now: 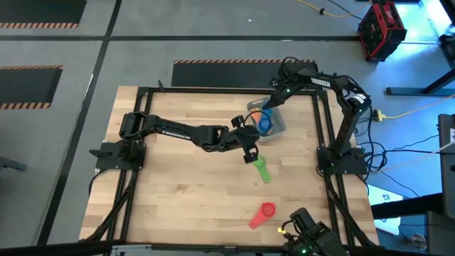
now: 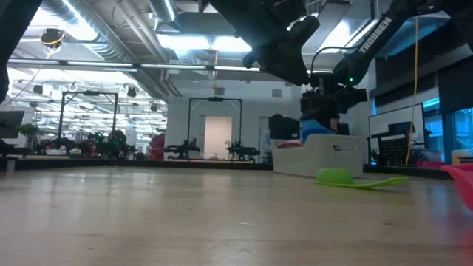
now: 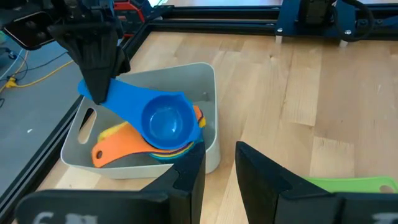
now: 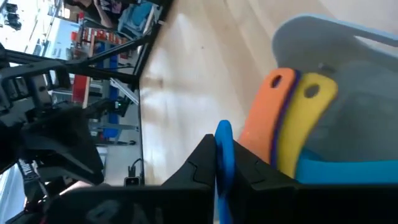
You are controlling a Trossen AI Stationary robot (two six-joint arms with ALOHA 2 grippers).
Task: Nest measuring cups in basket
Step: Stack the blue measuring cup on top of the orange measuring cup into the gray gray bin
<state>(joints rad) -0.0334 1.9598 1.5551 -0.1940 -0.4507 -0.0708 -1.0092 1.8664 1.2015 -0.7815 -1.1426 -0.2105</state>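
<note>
The translucent basket [image 3: 208,93] stands at the table's far right [image 1: 277,122]. Inside it lies a nested stack of measuring cups, with orange [image 3: 118,149], yellow [image 4: 308,118] and light blue [image 4: 342,169] ones showing. My right gripper [image 1: 273,104] is shut on a dark blue cup [image 3: 163,121], whose bowl hangs over that stack. My left gripper [image 3: 219,158] stands open just near of the basket with nothing between its fingers. A green cup [image 1: 263,171] and a red cup [image 1: 264,213] lie on the table nearer the front. My right gripper pinches the dark blue cup's flat handle [image 3: 115,93] near its free end between its two fingers [image 4: 202,158]. The fingers slant down from the basket's far side and lie across the handle. The bowl [image 3: 165,124] tilts down over the stacked cups; whether it touches them I cannot tell.
The green cup [image 2: 336,176] lies bowl down close to my left gripper, its handle [image 3: 354,184] running away from the left fingers. The red cup [image 2: 462,177] is near the front right. Dark frame rails [image 1: 323,121] run along the table's edges next to the basket.
</note>
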